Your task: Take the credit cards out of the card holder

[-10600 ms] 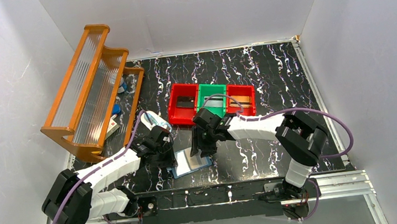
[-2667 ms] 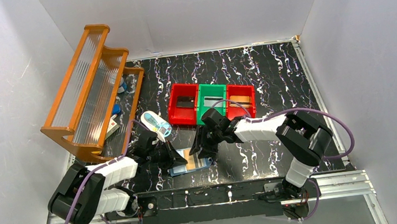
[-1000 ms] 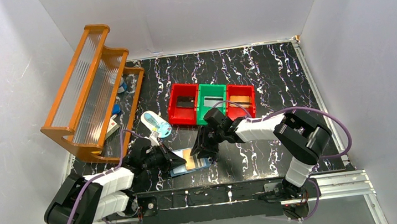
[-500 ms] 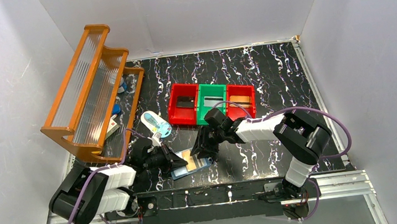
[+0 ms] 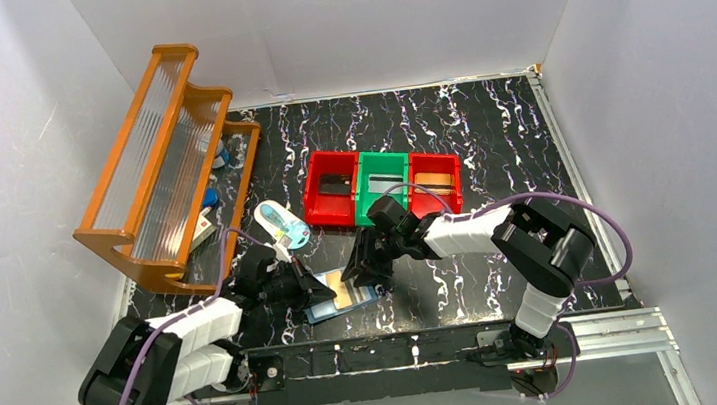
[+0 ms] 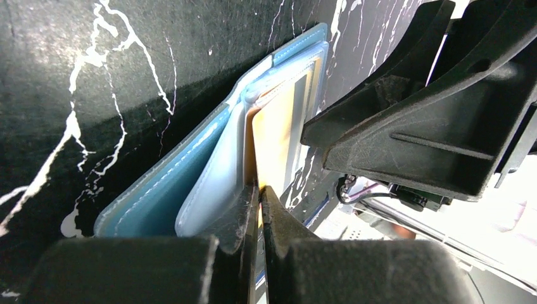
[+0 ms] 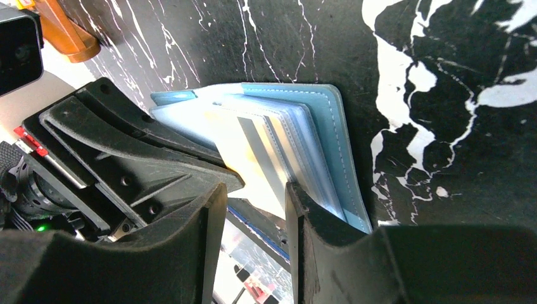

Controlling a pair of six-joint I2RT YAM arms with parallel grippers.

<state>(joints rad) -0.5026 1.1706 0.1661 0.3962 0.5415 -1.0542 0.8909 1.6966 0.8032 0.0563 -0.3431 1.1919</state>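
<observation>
The blue card holder (image 5: 343,301) lies open near the table's front edge. A tan-orange card (image 5: 349,291) with a dark stripe sticks out of its pale pockets. My left gripper (image 5: 320,289) is at the holder's left side. In the left wrist view the left gripper (image 6: 258,190) is shut on the edge of the tan-orange card (image 6: 278,130), beside the holder (image 6: 158,190). My right gripper (image 5: 366,270) is at the holder's right side. In the right wrist view the right gripper (image 7: 254,197) is open, with one fingertip (image 7: 297,199) on the holder (image 7: 326,136) and the card (image 7: 247,155) between the jaws.
Three bins stand behind: a red one (image 5: 316,197) with a black card, a green one (image 5: 367,194) with a pale card, and a red one (image 5: 453,174) with a tan item. A white-and-blue oval case (image 5: 283,226) lies behind the left arm. An orange rack (image 5: 164,163) stands at the back left.
My left gripper has shifted a little at the holder's left edge and shut on the tan-orange card. In the last second the left arm's elbow and gripper shifted; the right gripper barely moved.
</observation>
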